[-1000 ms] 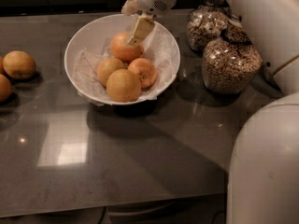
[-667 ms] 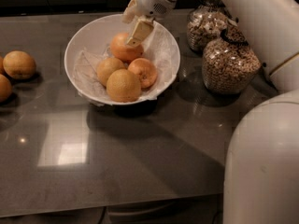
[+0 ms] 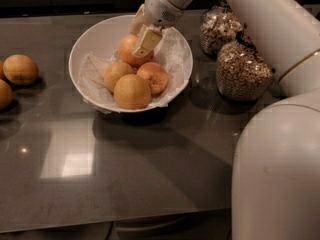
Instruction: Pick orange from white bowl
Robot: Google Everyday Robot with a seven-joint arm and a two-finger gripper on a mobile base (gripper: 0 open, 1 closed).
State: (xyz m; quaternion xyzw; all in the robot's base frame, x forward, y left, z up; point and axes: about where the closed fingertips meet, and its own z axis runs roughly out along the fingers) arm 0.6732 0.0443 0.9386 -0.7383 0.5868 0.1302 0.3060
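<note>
The white bowl (image 3: 95, 39), lined with crinkled paper, stands at the back middle of the dark table and holds several fruits. The orange (image 3: 127, 51), deep in colour and slightly egg-shaped, lies at the back of the bowl. My gripper (image 3: 139, 45) reaches down from the upper right into the bowl and sits right on the orange's upper right side, covering part of it. A rounder deep-orange fruit (image 3: 154, 77) and two paler ones (image 3: 132, 91) lie in front of the orange.
Two glass jars of cereal (image 3: 244, 71) stand right of the bowl. Three loose pale fruits (image 3: 20, 69) lie at the table's left edge. My white arm and body (image 3: 275, 154) fill the right side of the view.
The gripper has come down and slightly left, closer onto the orange. The fruits and the bowl have stayed in place.
</note>
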